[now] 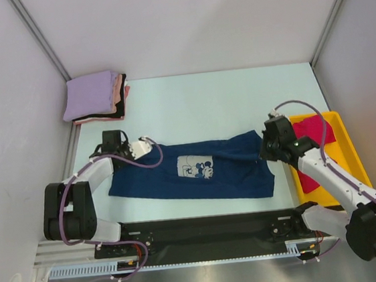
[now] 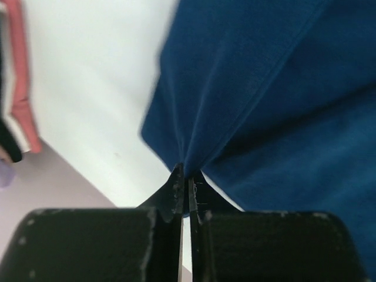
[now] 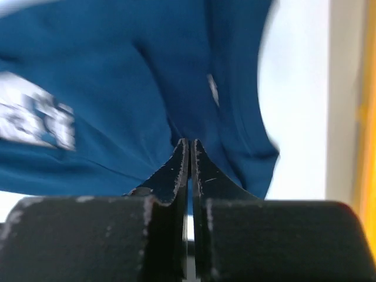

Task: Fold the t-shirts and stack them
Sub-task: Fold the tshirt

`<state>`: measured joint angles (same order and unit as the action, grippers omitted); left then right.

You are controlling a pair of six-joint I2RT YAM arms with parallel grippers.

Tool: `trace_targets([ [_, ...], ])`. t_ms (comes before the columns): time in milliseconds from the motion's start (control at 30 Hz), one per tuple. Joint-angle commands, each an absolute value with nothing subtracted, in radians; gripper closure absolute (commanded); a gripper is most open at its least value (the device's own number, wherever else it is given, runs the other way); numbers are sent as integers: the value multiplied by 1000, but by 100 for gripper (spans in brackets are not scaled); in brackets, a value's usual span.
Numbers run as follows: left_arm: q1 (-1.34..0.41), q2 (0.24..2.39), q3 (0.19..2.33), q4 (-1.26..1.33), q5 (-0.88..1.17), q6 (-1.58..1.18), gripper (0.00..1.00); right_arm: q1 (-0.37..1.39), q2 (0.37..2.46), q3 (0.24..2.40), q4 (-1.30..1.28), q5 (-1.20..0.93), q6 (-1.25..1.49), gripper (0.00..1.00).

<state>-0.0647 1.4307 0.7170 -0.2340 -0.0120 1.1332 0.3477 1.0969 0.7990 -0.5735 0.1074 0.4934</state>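
Item 1: navy t-shirt (image 1: 191,174), lying lengthwise on the near bench (image 1: 224,103), mouse print up.

Item 2: left end effector (image 2: 184,176), jaws closed tight on a pinch of the shirt's left end.

Item 3: right end effector (image 3: 189,147), likewise clamped on the right end. I judge I hold both ends so the cloth stays taut for a fold.

Item 4: folded stack (image 1: 96,97), far left corner, lavender on top.

Item 5: yellow tray (image 1: 341,139), right side, holding a crimson shirt (image 1: 311,131), unfolded.
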Motion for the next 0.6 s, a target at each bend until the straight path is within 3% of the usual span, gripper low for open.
trace_targets([
  [0,-69,1394,664,-261,6,1242,99,362,1052,683,-615,86,624,100],
  [300,27,1414,773,-311,43,1261,100,364,1005,722,-710,106,646,100],
  [567,32,1414,744,-327,54,1328,100,390,980,661,-736,78,686,100],
])
